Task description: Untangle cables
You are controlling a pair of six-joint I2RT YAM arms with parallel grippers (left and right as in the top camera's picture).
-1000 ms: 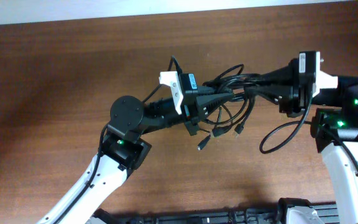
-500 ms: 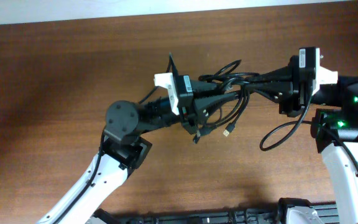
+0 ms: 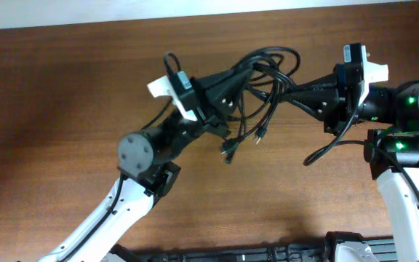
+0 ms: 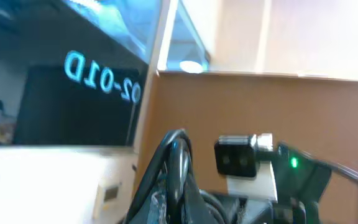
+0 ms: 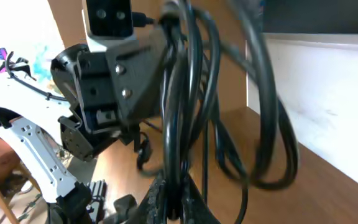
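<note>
A tangle of thin black cables (image 3: 264,80) hangs in the air between my two grippers, above the brown table (image 3: 64,109). My left gripper (image 3: 240,75) is shut on cable strands at the tangle's left side; in the left wrist view the cables (image 4: 178,180) rise between its fingers. My right gripper (image 3: 291,93) is shut on strands at the right side; the right wrist view shows the cables (image 5: 178,124) pinched in the jaws (image 5: 174,193), looping upward. Loose ends with small plugs (image 3: 262,135) dangle below the tangle.
A thicker black wire (image 3: 333,149) loops down from the right arm. The left arm's base (image 3: 140,156) stands at the lower left. A black rack (image 3: 231,255) runs along the table's front edge.
The left gripper has risen and tilted upward with the tangle. The left gripper moved left and back, and the cable loops now spread higher between the arms.
</note>
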